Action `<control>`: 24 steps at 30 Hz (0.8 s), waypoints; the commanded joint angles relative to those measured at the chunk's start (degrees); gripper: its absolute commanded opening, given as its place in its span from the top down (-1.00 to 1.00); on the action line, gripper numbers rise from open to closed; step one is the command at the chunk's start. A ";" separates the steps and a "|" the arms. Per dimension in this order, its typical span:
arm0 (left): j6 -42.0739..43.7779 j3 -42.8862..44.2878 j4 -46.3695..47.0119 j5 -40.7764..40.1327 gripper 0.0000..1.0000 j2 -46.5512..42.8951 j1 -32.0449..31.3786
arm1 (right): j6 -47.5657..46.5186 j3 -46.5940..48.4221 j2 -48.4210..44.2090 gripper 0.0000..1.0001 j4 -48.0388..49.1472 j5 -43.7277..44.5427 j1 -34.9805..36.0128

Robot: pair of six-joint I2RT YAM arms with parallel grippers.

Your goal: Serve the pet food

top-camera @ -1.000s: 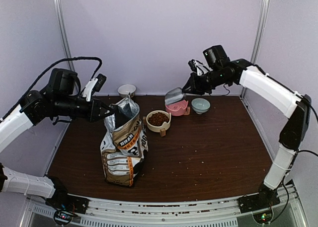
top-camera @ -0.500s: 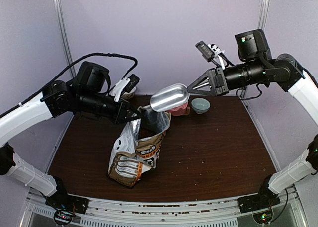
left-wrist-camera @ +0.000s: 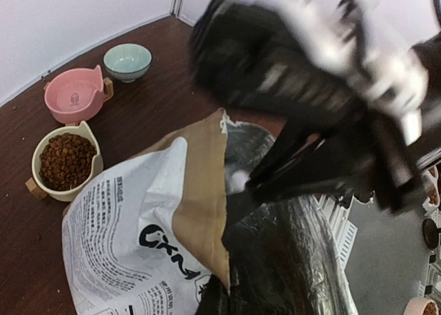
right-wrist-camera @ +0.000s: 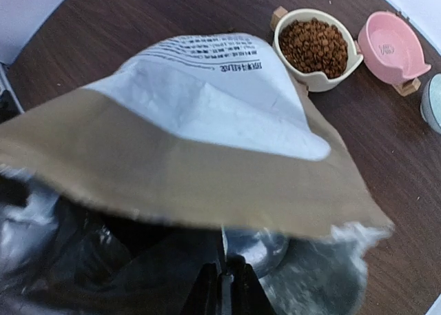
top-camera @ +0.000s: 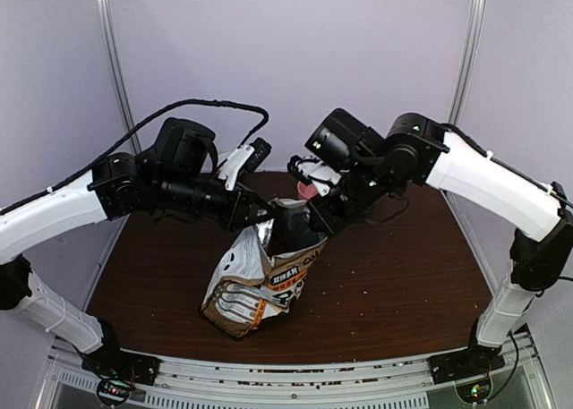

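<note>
The right gripper (right-wrist-camera: pixel 224 279) sits at the bottom centre of its wrist view. Its fingers are pressed together on the thin handle of a silver scoop (right-wrist-camera: pixel 256 249). The scoop's bowl lies just beyond the fingertips, inside the open mouth of the bag (right-wrist-camera: pixel 207 101). The bag's brown inner flap arches over the scoop, with the white printed panel above it. Whether the scoop carries anything cannot be told.

In the upper right of that view, on the dark wooden table (right-wrist-camera: pixel 138 25), a cream bowl (right-wrist-camera: pixel 317 84) stands just beyond the bag. The pet food (right-wrist-camera: pixel 315 45) fills it as a heap of reddish-brown pellets. To the right of it is a pink bowl (right-wrist-camera: pixel 393 49), and a pale green bowl (right-wrist-camera: pixel 434 101) is cut by the frame's right edge.

From above, the left gripper (top-camera: pixel 258 214) is near the middle of the frame, pinching the bag's top rim on its left side. The bag leans toward the upper right. The right arm (top-camera: pixel 466 172) comes in from the right and dips into the bag's opening.

In the left wrist view the right arm is a dark blur across the upper right. The three bowls line the left edge there.
</note>
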 commanded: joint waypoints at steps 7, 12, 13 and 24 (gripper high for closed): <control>-1.94 -12.31 20.99 -1.92 1.00 1.04 -0.89 | 13.57 -14.99 10.45 1.00 16.97 -7.01 -1.09; -3.36 -15.73 24.63 -0.93 1.00 1.79 -0.89 | 18.06 -20.71 9.49 1.00 27.30 -23.52 -2.06; -3.48 -16.20 25.10 -1.15 1.00 1.64 -0.89 | 19.41 -22.33 8.64 1.00 29.42 -26.25 -2.68; -3.15 -16.79 25.06 -2.90 1.00 1.01 -0.88 | 31.98 -34.24 0.06 1.00 49.03 -46.51 -7.91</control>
